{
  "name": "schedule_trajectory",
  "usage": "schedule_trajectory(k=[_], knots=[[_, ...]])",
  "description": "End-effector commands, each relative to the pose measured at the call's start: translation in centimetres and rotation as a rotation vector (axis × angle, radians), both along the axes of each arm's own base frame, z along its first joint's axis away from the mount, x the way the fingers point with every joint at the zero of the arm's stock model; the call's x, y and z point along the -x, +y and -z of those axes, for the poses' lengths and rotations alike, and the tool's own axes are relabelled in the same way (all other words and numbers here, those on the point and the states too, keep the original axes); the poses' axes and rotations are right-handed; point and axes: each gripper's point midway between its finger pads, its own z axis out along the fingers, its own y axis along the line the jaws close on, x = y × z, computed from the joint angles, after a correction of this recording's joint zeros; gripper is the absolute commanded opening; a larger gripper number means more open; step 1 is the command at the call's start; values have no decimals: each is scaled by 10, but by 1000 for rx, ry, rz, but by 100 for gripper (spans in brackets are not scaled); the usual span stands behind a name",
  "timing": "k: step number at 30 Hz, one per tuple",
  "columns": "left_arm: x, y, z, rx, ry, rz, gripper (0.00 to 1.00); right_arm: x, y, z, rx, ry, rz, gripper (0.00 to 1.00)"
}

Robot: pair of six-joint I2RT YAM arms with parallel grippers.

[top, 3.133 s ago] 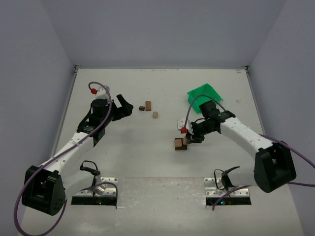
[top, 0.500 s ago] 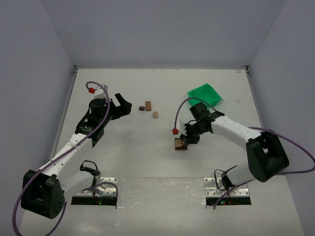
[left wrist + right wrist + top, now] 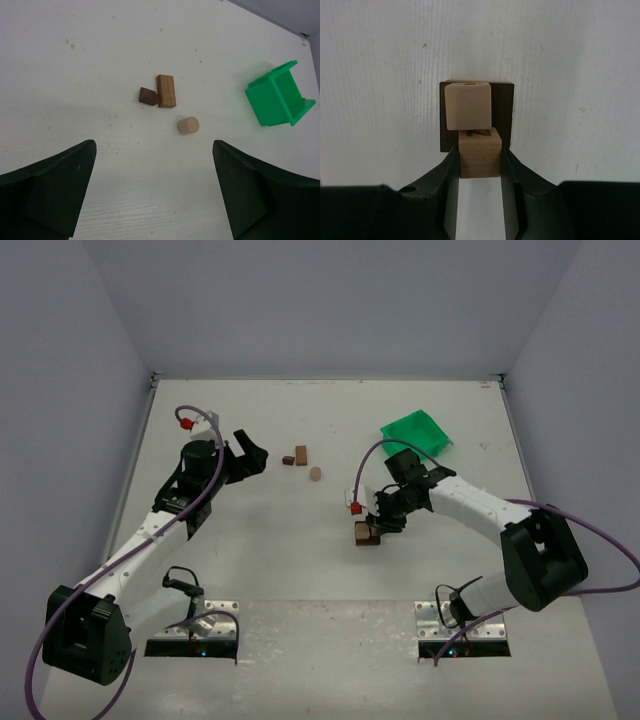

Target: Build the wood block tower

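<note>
The wood block tower (image 3: 366, 534) stands right of the table's middle. In the right wrist view it is a dark brown square block (image 3: 506, 117) with a light tan cube (image 3: 467, 106) on top. My right gripper (image 3: 480, 161) is shut on a second tan cube (image 3: 480, 152), which sits at the dark block's near edge against the first cube. Whether it rests on the dark block is unclear. My left gripper (image 3: 154, 192) hangs open and empty, short of a tan cylinder (image 3: 188, 125), a brown rectangular block (image 3: 166, 91) and a small dark block (image 3: 147, 96).
A green plastic bin (image 3: 417, 432) lies tipped at the back right, also seen as the green bin (image 3: 277, 95) in the left wrist view. The three loose blocks (image 3: 301, 457) lie between the two arms toward the back. Grey walls enclose the table.
Over three seconds the right arm has come down a little, with its gripper staying at the stack. In the last half second nothing has moved.
</note>
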Motion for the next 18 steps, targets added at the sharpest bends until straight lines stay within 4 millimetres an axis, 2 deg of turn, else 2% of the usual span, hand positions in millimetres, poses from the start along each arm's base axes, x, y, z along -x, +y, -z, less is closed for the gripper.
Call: schedule_trajectory(k=[1, 18], knots=[[-6, -4, -22, 5, -62, 15, 100, 0, 6, -11, -21, -19, -5, 28], [-7, -6, -19, 3, -53, 28, 100, 1, 11, -13, -26, -10, 0, 31]])
